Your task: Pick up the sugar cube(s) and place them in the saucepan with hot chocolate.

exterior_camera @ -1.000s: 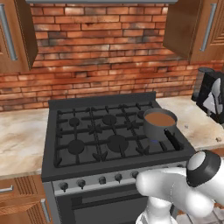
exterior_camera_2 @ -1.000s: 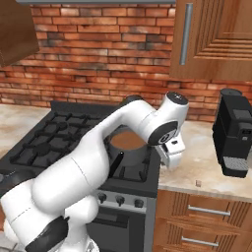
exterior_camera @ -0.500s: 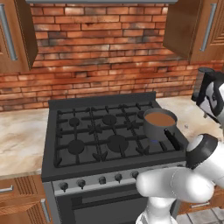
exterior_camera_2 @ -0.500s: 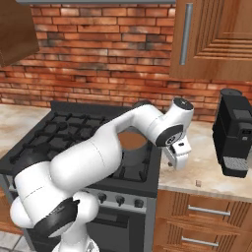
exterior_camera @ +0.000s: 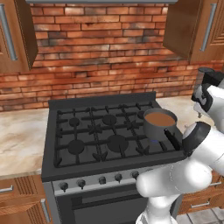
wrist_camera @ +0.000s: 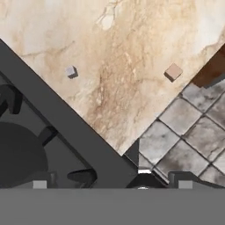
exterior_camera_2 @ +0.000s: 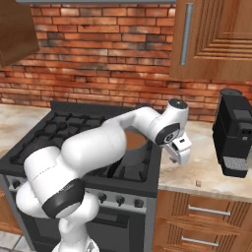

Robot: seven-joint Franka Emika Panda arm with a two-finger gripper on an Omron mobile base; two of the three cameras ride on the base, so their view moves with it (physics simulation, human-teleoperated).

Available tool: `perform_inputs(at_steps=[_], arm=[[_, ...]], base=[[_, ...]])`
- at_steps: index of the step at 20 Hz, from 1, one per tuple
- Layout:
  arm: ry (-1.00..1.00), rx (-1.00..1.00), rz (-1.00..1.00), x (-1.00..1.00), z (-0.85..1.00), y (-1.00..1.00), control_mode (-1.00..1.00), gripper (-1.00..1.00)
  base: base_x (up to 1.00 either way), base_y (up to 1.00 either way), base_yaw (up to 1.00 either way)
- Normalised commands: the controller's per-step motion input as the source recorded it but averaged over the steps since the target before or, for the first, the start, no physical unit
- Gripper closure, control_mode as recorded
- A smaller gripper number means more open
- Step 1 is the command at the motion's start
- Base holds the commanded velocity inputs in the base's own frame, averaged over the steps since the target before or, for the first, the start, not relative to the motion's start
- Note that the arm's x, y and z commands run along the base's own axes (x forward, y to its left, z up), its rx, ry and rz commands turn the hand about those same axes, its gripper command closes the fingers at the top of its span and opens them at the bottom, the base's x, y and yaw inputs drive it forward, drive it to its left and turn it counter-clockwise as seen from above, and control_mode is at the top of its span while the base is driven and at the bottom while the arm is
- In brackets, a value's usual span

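Observation:
Two sugar cubes lie apart on the marble counter in the hand view, a whitish one (wrist_camera: 70, 71) and a tan one (wrist_camera: 173, 71). One sugar cube (exterior_camera_2: 198, 183) also shows near the counter's front edge, right of the stove. The grey saucepan (exterior_camera: 159, 123) with brown hot chocolate and a black handle (exterior_camera: 172, 140) sits on the stove's front right burner. My gripper (exterior_camera_2: 176, 158) hangs open and empty above the counter just right of the stove, and both cubes are well ahead of its fingertips (wrist_camera: 39, 184). It also shows at the right edge (exterior_camera: 200, 109).
A tall black coffee machine (exterior_camera_2: 236, 133) stands on the counter at the right. The black stove's edge (wrist_camera: 79, 127) crosses the hand view diagonally, with tiled floor (wrist_camera: 193, 136) beyond the counter's front. Wooden cabinets (exterior_camera_2: 211, 39) hang above.
The arm has swung to the right, carrying the hand from the stove's right edge out over the counter. The jaws have stayed open and the saucepan has not moved.

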Motion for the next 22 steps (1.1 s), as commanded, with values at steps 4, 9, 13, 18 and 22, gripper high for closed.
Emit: perform_inputs(at_steps=[4, 9, 13, 18, 22], arm=[[0.0, -0.17, 0.14, 0.33, -0.23, 0.0, -1.0, -1.0], [0.0, -0.13, 0.13, 0.24, -0.14, 0.0, -1.0, -1.0], [0.0, -0.02, 0.08, 0.05, -0.09, 0.0, -1.0, -1.0], [0.0, 0.0, 0.07, 0.04, -0.12, 0.0, -1.0, -1.0], [0.0, 0.06, 0.07, 0.07, -0.15, -0.03, -1.0, -1.0]], base=[[0.0, 0.0, 0.0], [0.0, 0.0, 0.0], [0.0, 0.0, 0.0], [0.0, 0.0, 0.0], [0.0, 0.0, 0.0]])
